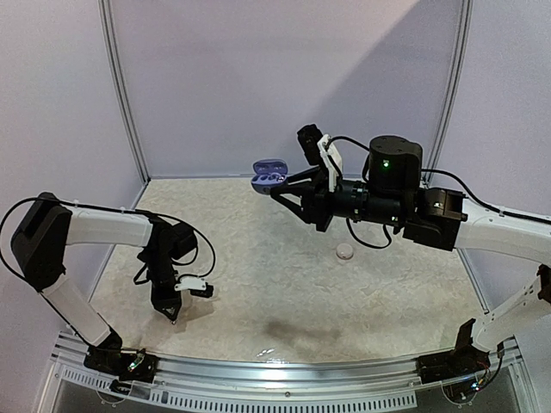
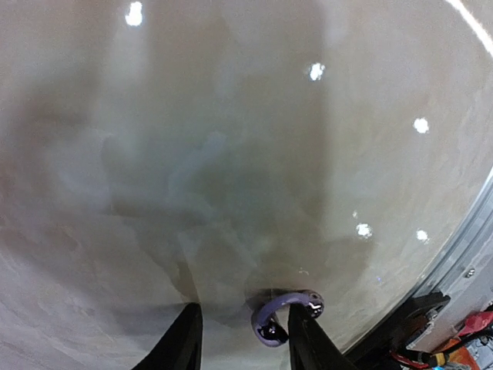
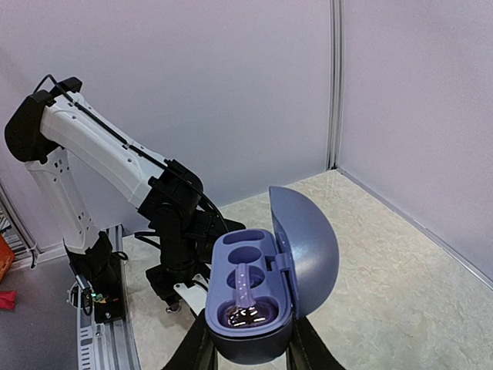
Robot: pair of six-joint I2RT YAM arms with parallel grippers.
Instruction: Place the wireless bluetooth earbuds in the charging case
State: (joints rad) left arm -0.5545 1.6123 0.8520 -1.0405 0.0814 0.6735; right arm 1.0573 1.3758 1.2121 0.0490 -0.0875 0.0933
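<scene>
My right gripper [image 3: 248, 356] is shut on a purple charging case [image 3: 231, 348], held up off the table with its lid [image 3: 308, 247] swung open. One purple earbud [image 3: 248, 307] sits in the case's near socket; the two sockets beyond it hold nothing. From above, the case [image 1: 269, 175] hangs at the tip of the right gripper [image 1: 281, 186] at the back. My left gripper [image 2: 245, 310] points down at the table near the front left, jaws apart. A second purple earbud [image 2: 283, 300] lies on the table between them, against the right finger [image 2: 302, 331] and apart from the left one.
A small round whitish object [image 1: 345, 251] lies on the table under the right arm. The metal rail [image 1: 275, 366] of the table's near edge runs close in front of the left gripper [image 1: 175, 315]. White walls enclose the back and sides.
</scene>
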